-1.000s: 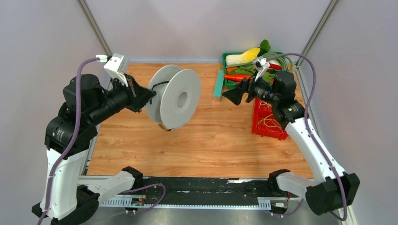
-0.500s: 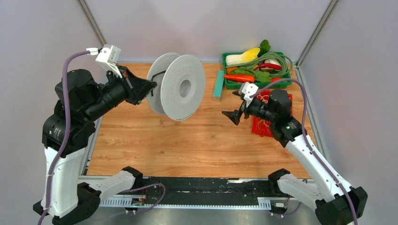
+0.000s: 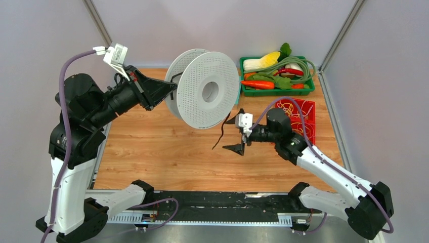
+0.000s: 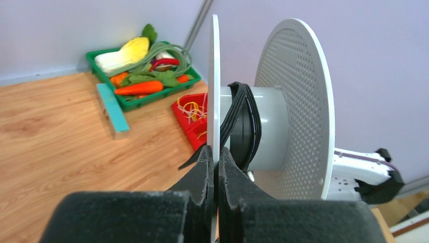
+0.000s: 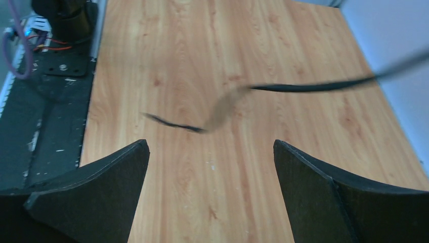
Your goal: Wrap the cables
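We hold a white spool (image 3: 205,96) above the wooden table (image 3: 167,162), loose cable end dangling.
Our left gripper (image 4: 217,154) is clamped on the spool's near flange. Black cable (image 4: 243,126) wraps the hub. Its free end trails down just ahead of our right gripper (image 3: 234,134), crossing the gap between its wide-apart fingers, untouched.

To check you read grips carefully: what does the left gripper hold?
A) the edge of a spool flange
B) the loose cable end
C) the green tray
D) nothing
A: the left wrist view shows the left gripper pinched shut on the thin flange edge of the spool.
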`<state>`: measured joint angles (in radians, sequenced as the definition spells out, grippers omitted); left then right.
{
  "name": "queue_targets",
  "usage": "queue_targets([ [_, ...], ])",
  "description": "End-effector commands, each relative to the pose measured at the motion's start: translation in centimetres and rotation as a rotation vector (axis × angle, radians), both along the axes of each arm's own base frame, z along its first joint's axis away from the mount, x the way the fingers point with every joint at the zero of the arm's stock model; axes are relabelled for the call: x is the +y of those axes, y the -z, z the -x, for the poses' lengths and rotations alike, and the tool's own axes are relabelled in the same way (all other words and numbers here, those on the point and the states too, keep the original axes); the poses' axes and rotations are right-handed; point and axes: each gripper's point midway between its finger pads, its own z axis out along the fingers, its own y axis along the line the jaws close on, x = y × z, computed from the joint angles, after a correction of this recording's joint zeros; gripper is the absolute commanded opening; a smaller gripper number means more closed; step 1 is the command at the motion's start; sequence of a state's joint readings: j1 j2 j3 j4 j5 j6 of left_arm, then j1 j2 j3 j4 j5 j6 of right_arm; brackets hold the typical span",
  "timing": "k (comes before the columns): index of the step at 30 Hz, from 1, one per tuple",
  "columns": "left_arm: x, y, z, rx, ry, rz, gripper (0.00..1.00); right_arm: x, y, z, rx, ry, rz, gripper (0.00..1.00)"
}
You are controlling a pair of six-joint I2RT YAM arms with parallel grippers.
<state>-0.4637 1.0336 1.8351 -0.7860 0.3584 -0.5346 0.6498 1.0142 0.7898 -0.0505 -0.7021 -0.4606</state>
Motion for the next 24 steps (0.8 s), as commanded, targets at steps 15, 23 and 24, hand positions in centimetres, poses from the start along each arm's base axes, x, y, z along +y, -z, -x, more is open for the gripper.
queue_targets([
  [15,1.7,-4.3,-0.6,-0.097,-0.12,0.15,0.0,2.5,-1.8,-0.5,0.04,0.114,-0.102,0.91],
  [23,2.2,-1.6,-2.6,-0.011,-0.202,0.106,0.0,-1.8,0.2,0.6,-0.452,0.023,0.172,0.89],
  [24,2.2,-1.1,-2.9,0.009,-0.212,0.1,0.0,-1.9,0.2,0.6,-0.52,0.01,0.199,0.89],
])
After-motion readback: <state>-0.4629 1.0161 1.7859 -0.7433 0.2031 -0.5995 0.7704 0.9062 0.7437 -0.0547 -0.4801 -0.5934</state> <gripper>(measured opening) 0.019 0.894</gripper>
